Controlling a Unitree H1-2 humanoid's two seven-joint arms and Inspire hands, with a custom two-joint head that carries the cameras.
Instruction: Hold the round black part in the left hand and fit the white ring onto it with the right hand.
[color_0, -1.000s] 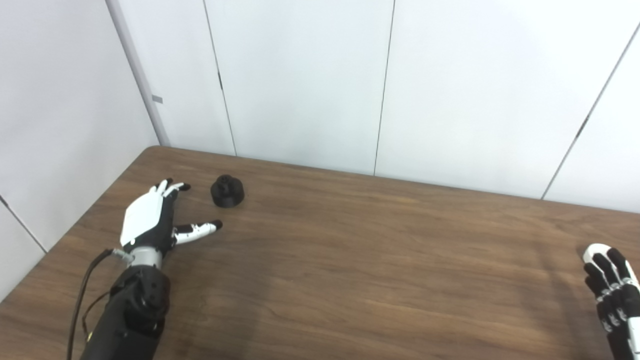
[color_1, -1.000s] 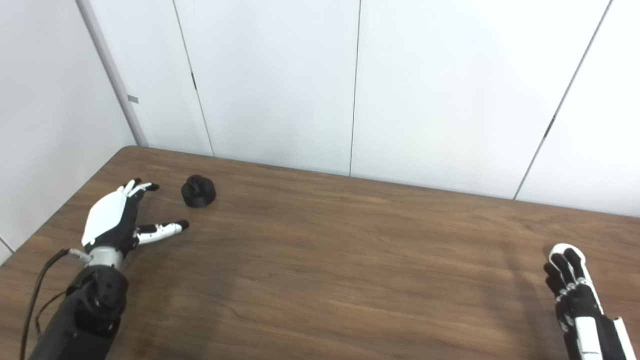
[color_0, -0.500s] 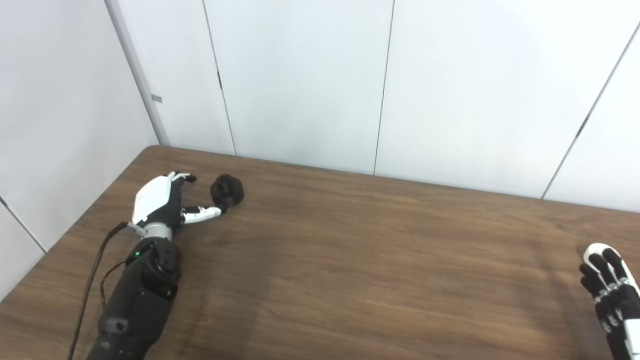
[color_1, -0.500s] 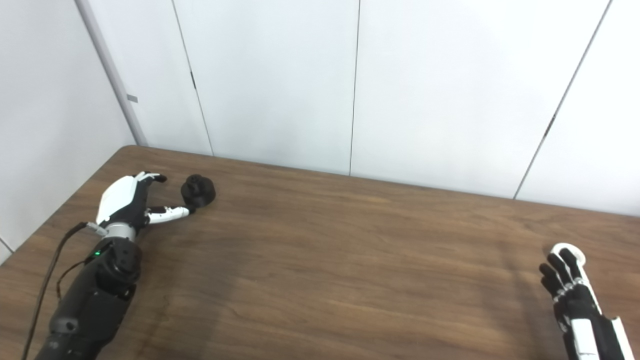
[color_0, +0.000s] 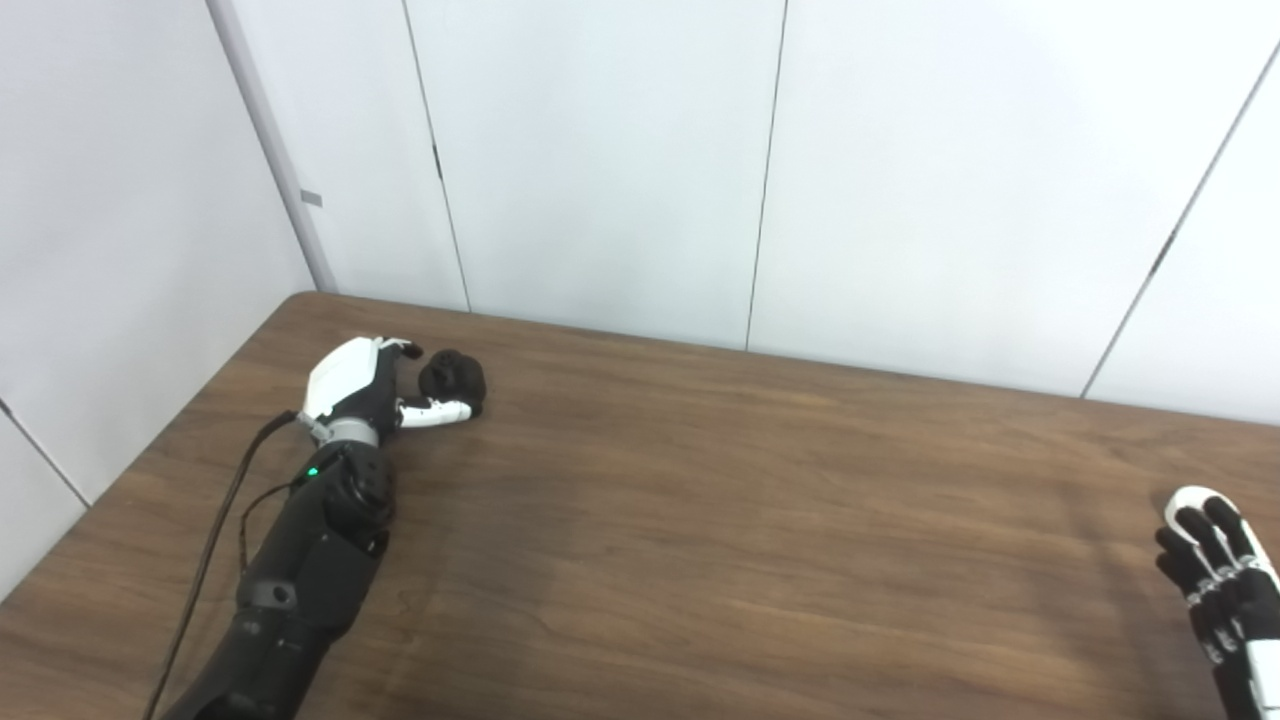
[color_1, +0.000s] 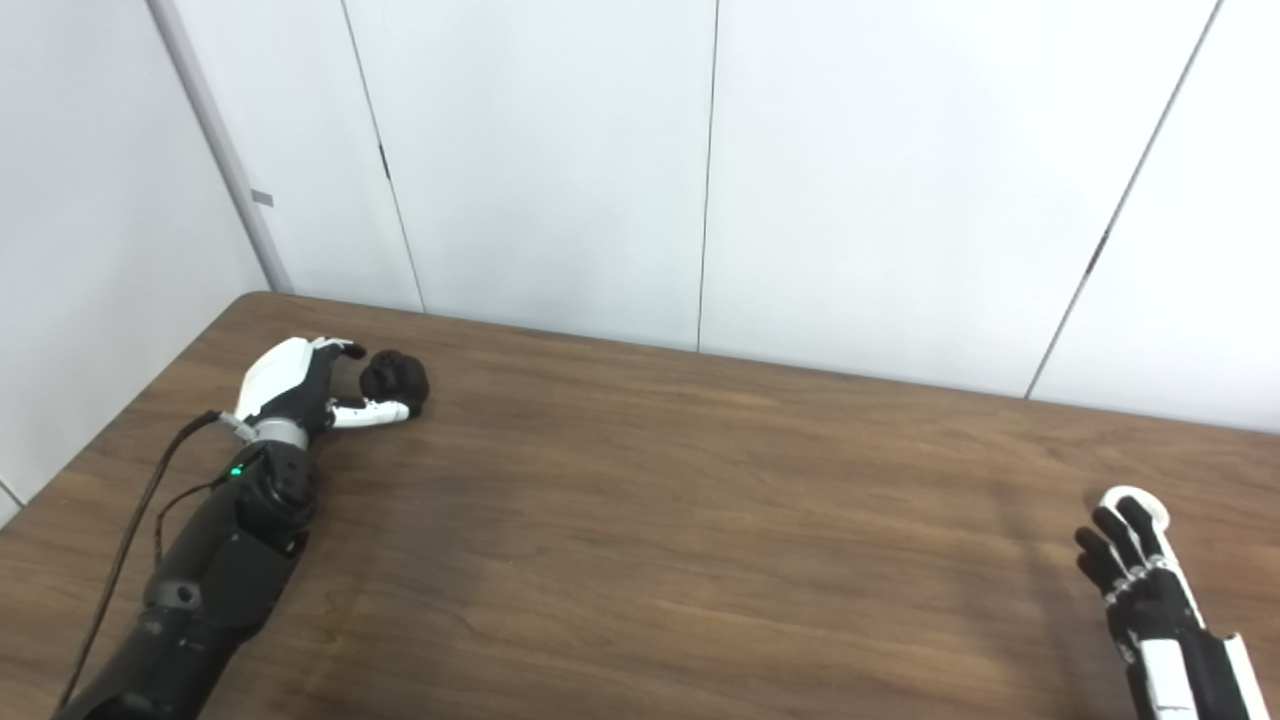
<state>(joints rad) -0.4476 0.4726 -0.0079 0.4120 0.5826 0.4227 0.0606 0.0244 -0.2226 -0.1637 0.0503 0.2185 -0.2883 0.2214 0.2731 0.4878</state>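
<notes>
Bright even light, soft shadows on table (color_0: 700, 560), slightly soft pics.

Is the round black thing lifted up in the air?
No, the round black part sits on the brown wooden table, with the left hand beside it.

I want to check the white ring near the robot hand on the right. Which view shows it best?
The right eye view: the white ring sits further inside the frame, showing behind the right robot hand's fingertips. In the left eye view it appears too, but closer to the picture's edge.
</notes>
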